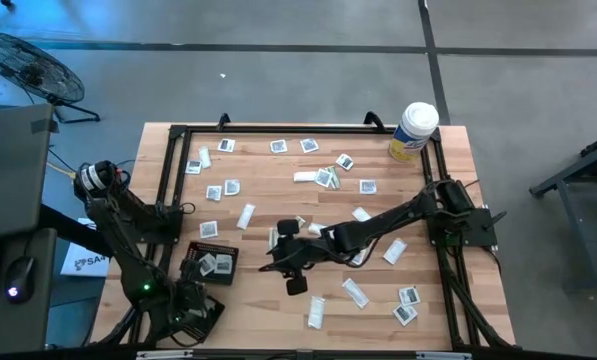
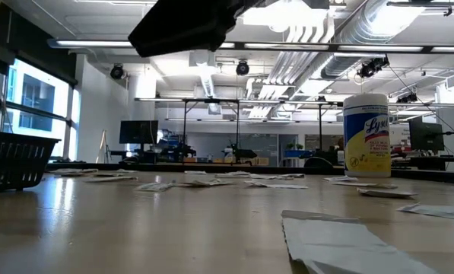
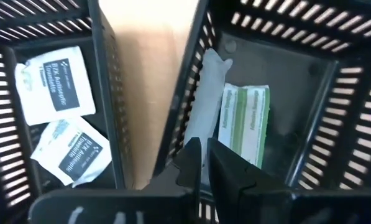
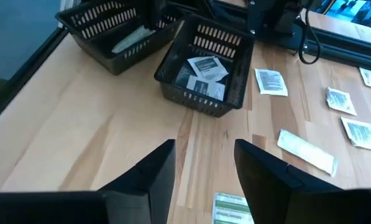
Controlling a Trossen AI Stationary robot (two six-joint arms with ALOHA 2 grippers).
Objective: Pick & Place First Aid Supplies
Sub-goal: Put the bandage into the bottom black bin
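- The high camera is looking straight down for me, taking in the whole surface point(image 1: 278, 200) and both arms.
- The low camera is sitting at surface height, facing level across it into the room; the canister point(image 2: 366, 135) is showing there and also overhead.
- The left wrist camera is peering close down into two mesh trays point(image 3: 104, 93).
- The right wrist camera is looking across the boards from farther off, sharing those same trays with it.

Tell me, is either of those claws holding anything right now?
No. The right gripper hangs open above a pale green packet; the left gripper sits nearly shut and empty over a mesh tray.
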